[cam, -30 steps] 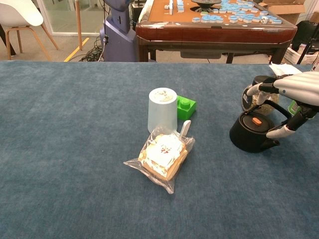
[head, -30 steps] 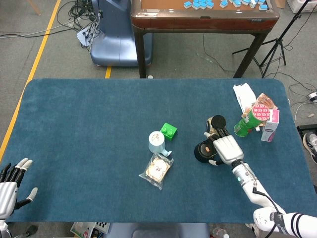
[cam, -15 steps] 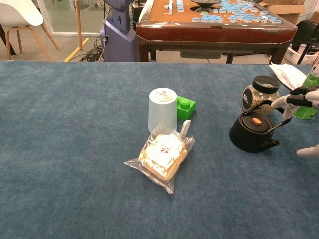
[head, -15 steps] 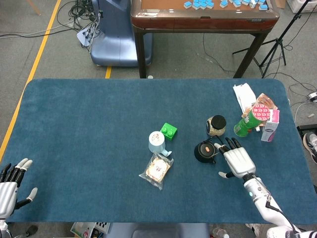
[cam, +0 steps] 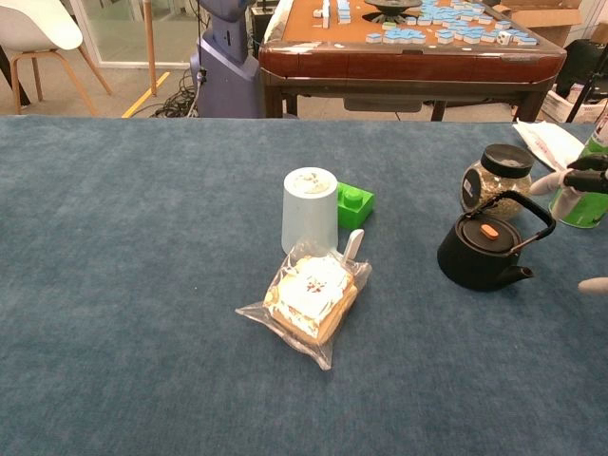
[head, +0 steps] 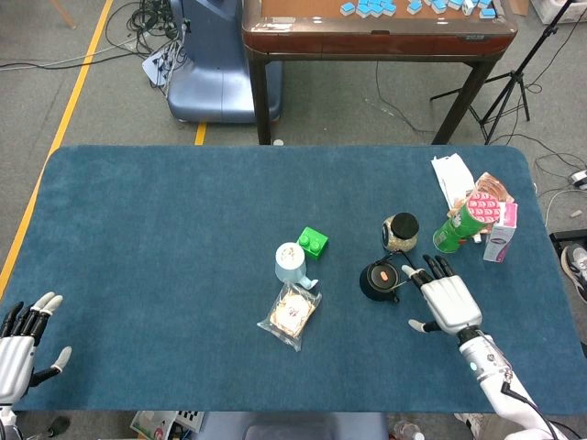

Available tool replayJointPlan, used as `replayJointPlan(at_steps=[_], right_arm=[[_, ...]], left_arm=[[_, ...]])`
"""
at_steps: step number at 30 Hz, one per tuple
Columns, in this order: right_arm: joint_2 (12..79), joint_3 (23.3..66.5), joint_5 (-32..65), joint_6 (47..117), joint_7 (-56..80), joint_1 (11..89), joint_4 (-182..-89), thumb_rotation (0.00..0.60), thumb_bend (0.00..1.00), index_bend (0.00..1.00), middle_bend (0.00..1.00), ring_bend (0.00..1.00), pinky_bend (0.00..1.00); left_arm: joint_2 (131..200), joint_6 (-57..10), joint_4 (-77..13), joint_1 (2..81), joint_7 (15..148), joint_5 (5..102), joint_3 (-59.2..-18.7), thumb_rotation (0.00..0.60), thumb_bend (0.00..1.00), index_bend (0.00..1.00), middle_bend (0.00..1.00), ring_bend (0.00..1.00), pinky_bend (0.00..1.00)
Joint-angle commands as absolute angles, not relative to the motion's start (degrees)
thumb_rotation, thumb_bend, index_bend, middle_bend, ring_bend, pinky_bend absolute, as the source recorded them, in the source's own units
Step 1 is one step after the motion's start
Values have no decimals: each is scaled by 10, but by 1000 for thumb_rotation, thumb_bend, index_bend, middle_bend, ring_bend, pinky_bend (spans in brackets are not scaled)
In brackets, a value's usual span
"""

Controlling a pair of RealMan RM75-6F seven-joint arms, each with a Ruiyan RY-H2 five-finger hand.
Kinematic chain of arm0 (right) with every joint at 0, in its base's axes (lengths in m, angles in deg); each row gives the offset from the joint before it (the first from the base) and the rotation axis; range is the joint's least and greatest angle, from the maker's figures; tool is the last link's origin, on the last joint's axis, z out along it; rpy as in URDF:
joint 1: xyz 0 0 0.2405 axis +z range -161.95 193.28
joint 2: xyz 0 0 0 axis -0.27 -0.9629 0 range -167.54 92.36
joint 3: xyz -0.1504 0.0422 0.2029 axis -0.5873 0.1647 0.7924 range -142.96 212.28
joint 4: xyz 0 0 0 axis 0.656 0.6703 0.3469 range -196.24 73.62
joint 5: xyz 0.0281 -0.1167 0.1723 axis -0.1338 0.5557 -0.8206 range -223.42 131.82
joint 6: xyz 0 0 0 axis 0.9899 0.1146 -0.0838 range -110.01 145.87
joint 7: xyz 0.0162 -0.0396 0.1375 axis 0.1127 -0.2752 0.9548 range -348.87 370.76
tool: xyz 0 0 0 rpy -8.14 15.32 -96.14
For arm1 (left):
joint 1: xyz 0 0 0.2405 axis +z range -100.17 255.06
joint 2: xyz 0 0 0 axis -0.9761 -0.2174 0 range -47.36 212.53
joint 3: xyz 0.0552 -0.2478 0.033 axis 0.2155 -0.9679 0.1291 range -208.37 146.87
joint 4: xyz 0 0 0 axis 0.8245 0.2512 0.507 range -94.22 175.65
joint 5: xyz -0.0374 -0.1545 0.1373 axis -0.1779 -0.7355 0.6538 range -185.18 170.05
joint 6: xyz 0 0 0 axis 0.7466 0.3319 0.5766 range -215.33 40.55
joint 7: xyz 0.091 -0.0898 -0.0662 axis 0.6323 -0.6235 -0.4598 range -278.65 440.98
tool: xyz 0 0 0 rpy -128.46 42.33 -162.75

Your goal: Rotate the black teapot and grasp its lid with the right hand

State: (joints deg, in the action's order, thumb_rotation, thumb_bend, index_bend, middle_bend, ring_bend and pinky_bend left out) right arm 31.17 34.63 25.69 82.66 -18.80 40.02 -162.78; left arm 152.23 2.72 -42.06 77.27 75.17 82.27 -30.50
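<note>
One tabletop (head: 138, 238), blue cloth, carried all items. One teapot (head: 378, 280), black, squat, stood right of centre, nearer the front edge than the back, its wire bail handle (cam: 521, 217) leaning to the right, clear of one lid (cam: 488, 232) with a small orange knob (cam: 489, 230); the body judged rigid, moderately heavy and smooth, best turned by the sides or the bail, while the lid judged light and loose, to be pinched at the knob from above, beside the bail. One right hand (head: 447, 299) lay just right of the teapot, apart from it, fingers spread, holding nothing. One left hand (head: 20, 339) rested at the front left corner, fingers apart, empty. One green can (head: 465, 220) and one pink carton (head: 501, 234) stood near the right edge. One pale cup (head: 290, 262), one bagged pastry (head: 291, 314) and one green block (head: 313, 242) occupied the middle; one jar stood just behind the teapot.
</note>
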Motion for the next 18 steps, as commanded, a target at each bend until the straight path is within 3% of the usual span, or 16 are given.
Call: replayJointPlan(at_steps=[1, 8, 18], right_arm=[[323, 354, 248, 812, -194, 412, -1611, 510, 0, 133, 274, 30, 42], [339, 354, 224, 784, -215, 425, -1581, 508, 0, 133, 276, 30, 41], [320, 328, 237, 806, -217, 402, -1605, 510, 0, 133, 304, 30, 42]], left_arm=[[1522, 28, -421, 773, 752, 823, -305, 600, 293, 111, 75, 105, 8], [1522, 28, -419, 774, 749, 822, -305, 600, 293, 111, 75, 105, 8], [1523, 25, -418, 773, 749, 822, -304, 600, 293, 111, 75, 105, 8]])
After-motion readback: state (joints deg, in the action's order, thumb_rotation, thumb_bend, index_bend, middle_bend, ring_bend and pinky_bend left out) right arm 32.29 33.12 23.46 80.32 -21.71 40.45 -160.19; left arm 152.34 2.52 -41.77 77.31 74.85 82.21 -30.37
